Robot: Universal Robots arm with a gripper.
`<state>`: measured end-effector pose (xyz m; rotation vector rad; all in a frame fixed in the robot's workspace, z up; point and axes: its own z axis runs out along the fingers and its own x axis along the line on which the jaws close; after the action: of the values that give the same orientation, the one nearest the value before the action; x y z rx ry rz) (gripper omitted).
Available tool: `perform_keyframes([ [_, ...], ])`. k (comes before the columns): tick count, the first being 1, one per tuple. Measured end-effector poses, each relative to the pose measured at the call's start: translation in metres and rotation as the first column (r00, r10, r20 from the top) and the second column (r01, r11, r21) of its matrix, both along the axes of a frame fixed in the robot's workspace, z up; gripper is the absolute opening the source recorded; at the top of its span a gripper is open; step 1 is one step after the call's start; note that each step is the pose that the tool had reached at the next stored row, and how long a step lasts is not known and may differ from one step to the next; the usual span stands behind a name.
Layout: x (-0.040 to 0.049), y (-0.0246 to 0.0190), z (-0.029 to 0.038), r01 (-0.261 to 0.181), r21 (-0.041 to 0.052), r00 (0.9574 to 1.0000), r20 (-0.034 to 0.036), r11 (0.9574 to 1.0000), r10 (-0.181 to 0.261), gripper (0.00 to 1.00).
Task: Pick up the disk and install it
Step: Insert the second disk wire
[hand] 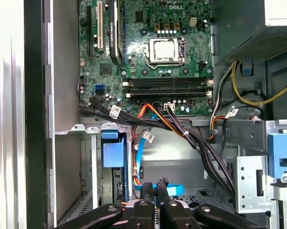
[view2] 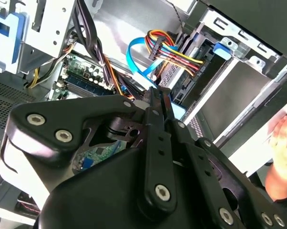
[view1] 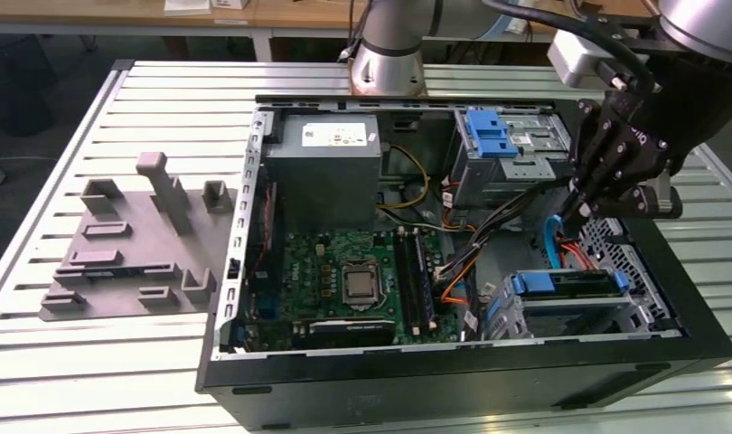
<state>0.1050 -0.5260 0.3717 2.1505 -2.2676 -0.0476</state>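
Front corner of the open computer case [view1: 463, 380], on the exterior view's right: the disk [view1: 571, 284] sits in the drive bay, its blue end piece showing. It's also seen in the first wrist view [hand: 112, 152]. Just behind it the gripper [view1: 579, 210] hangs inside the case, apart from the disk. Its fingers are nearly closed in both wrist views [hand: 155, 183] [view2: 158, 93], with a blue cable [hand: 174, 189] pinched between the tips. Beyond that the motherboard [view1: 342, 271], then the power supply [view1: 323, 163]. A grey fixture [view1: 131, 244] lies on the table [view1: 161, 99] outside.
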Motion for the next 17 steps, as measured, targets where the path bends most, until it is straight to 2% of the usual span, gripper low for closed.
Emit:
perform_keyframes([
  [5, 0.0, -0.0015, -0.0033, 0.0, -0.0027, 1.0, 0.0016, 1.0, 0.0, 0.17],
  [8, 0.0, -0.0039, -0.0046, 0.0, -0.0056, 1.0, 0.0021, 1.0, 0.0, 0.17],
  [12, 0.0, -0.0062, -0.0063, 0.0, -0.0149, 1.0, 0.0021, 0.9999, 0.0, 0.17],
  [17, 0.0, -0.011, -0.0093, 0.0, -0.0187, 1.0, 0.0021, 0.9998, 0.0, 0.17],
])
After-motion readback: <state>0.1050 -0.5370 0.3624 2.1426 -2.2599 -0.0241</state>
